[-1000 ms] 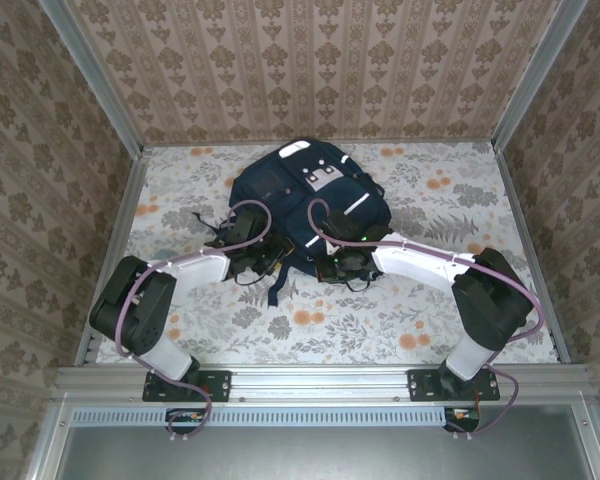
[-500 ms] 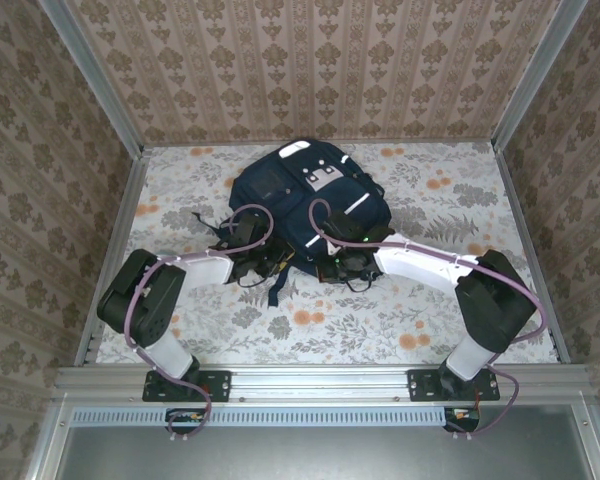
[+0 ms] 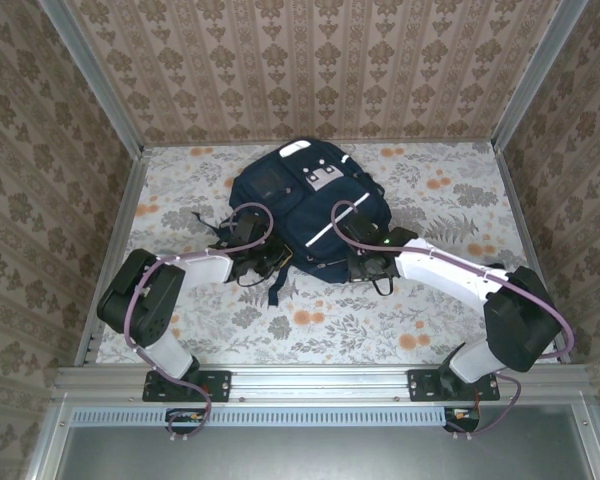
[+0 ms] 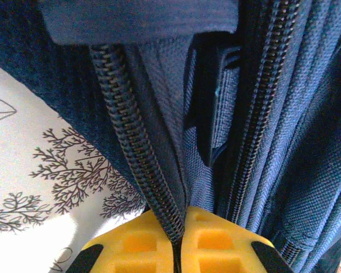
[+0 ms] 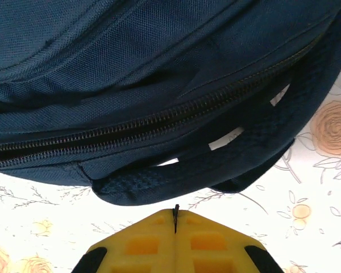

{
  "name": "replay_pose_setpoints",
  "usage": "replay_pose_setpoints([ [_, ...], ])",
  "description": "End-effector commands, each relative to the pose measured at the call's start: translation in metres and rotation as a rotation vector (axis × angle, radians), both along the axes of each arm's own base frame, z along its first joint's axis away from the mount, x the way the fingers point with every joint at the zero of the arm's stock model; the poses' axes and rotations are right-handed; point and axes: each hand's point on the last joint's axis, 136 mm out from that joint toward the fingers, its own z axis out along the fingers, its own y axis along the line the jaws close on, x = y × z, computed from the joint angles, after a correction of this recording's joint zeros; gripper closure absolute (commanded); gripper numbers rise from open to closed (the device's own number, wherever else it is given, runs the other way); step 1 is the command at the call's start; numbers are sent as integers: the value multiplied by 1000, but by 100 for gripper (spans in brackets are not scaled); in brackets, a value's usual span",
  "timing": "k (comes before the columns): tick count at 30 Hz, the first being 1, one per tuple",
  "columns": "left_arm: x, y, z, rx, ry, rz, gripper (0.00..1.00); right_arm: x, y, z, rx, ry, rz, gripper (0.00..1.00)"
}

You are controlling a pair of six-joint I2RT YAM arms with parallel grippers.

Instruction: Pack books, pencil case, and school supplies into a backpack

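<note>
A big navy-blue cloth backpack (image 3: 300, 205) with a white stripe lies in the middle of the flowery table cloth (image 3: 430, 320), a bit toward the top of the overhead frame. Both arms reach to its lower edge. The left gripper (image 4: 176, 230) sits at the bottom of its wrist view, its yellow fingers (image 4: 136, 244) pressed together. A dark zipper (image 4: 125, 131) runs down right between them, so they seem to pinch it, though that spot is hard to see. The right gripper (image 5: 175, 219) is squeezed tight on nothing, just below the padded blue handle (image 5: 153, 185).
</note>
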Motion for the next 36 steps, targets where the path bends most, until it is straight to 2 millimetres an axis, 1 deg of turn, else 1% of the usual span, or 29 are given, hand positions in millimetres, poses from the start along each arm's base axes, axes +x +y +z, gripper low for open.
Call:
replay_pose_setpoints([
  [1,15,-5,20,-16,-83,-23,96,-3,14,21,-44,-42,77,77],
  [2,15,-9,24,-29,-94,-39,96,-4,22,24,-57,-55,91,67],
  [3,14,-12,28,-38,-105,-53,96,-4,28,26,-68,-68,101,61],
  [4,14,-16,33,-47,-115,-68,97,-4,35,28,-76,-80,110,56],
  [5,13,-20,38,-55,-129,-84,97,-4,42,29,-85,-88,114,53],
  [8,10,-28,50,-69,-158,-118,97,-1,52,33,-131,-124,91,44],
  [11,8,-34,59,-88,-177,-147,96,4,60,32,-176,-151,85,38],
  [15,7,-41,64,-108,-188,-168,96,11,68,24,-250,-151,102,33],
  [17,6,-41,64,-111,-187,-170,96,13,73,22,-273,-148,122,31],
  [21,6,-42,64,-117,-186,-173,96,19,76,18,-303,-151,124,25],
  [25,6,-42,62,-119,-181,-171,96,22,78,16,-311,-153,113,24],
  [30,6,-42,61,-120,-179,-169,96,27,68,11,-340,-159,65,25],
  [36,6,-40,56,-108,-165,-166,96,26,56,24,-343,-187,25,29],
])
